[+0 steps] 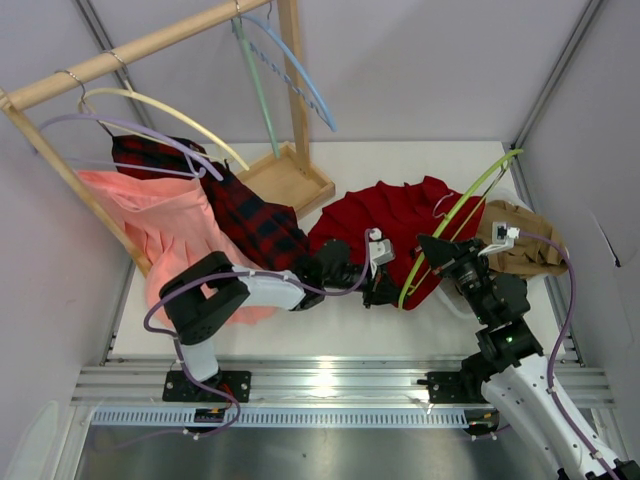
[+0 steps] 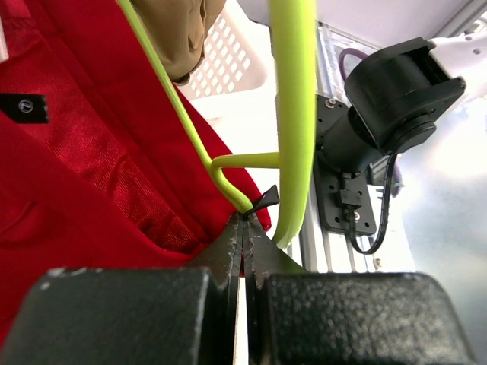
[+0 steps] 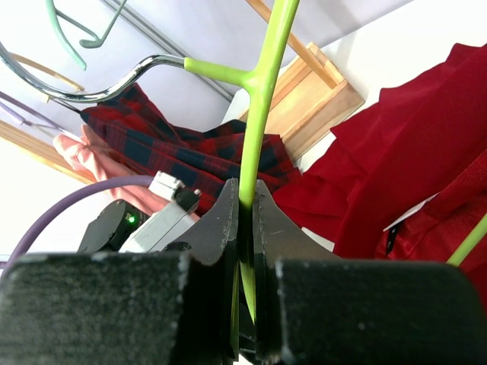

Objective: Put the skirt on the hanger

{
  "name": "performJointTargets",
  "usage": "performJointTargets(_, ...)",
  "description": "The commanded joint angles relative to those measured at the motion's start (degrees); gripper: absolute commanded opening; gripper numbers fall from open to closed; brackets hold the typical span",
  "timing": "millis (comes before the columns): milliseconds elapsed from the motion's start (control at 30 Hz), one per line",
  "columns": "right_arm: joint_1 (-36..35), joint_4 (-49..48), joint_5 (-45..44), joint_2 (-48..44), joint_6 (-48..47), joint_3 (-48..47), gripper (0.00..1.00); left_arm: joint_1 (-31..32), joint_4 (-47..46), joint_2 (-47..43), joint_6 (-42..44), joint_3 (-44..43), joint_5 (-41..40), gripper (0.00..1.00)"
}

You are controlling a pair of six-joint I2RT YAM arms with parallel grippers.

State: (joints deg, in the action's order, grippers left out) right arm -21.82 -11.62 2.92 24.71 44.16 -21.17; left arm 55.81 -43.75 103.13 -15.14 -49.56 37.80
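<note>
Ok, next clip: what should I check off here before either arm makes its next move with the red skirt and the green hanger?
1. Right claw clamped on the hanger: ok.
2. Left claw shut on a thin black strap at the hanger's lower bar: ok.
3. Skirt fabric also pinched in the left claw: cannot tell.
4. Skirt hung on the hanger: not ok, it lies spread on the table.
5. Nothing caught on the hook: ok.

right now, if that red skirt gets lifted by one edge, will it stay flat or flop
Probably flops: the skirt lies in soft folds and pleats. Likely light, being thin cloth. It may drag against the hanger crossing over it.
</note>
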Motion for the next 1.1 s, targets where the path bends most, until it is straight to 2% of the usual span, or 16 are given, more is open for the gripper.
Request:
performJointTargets(0,-0.2,-3.9,0.2,-0.5,3.1,-1.7,0.0,-0.4,-4.9,0.0,-2.8,-3.5,2.9,0.0)
performJointTargets(600,-0.2,-3.1,-1.2,-1.9,5.1,-1.7,0.0,-0.5,12.7,-0.6,-4.2,-7.0,-4.7,0.0)
performJointTargets(800,-0.2,-3.3,-1.0,-1.9,5.4,-1.5,0.0,-0.5,13.9,-1.5,-4.6,-6.3,-6.3,0.0)
performJointTargets(1067,-0.2,-0.5,-1.4,-2.2,2.2,-1.2,0.0,-0.5,11.8,-4.4,-4.6,-4.9,-4.2,0.0)
